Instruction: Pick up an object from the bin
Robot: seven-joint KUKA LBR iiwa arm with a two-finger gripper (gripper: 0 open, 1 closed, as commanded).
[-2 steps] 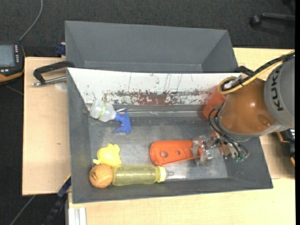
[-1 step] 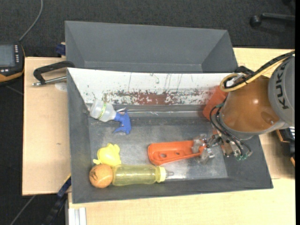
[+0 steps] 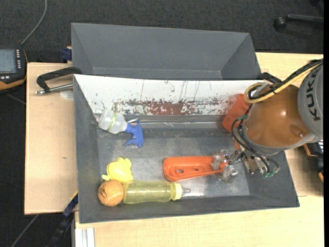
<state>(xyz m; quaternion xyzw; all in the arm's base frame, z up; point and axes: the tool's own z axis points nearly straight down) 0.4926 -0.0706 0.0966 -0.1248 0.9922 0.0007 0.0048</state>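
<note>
My gripper (image 3: 229, 168) is low in the bin's front right part, at the right end of an orange flat tool (image 3: 189, 168) that lies lengthwise on the floor. The gripper's metal tip touches or nearly touches that end of the tool; whether it grips the tool I cannot tell. A pale yellow see-through bottle (image 3: 152, 192) lies on its side just in front of the tool, along the front wall.
An orange ball (image 3: 111, 193) rests at the bottle's left end, with a yellow toy duck (image 3: 119, 170) behind it. A blue toy figure (image 3: 135, 134) and a whitish clear cup (image 3: 111, 121) lie at the back left. A red-orange lump (image 3: 234, 113) sits in the back right corner, beside the arm's brown cover.
</note>
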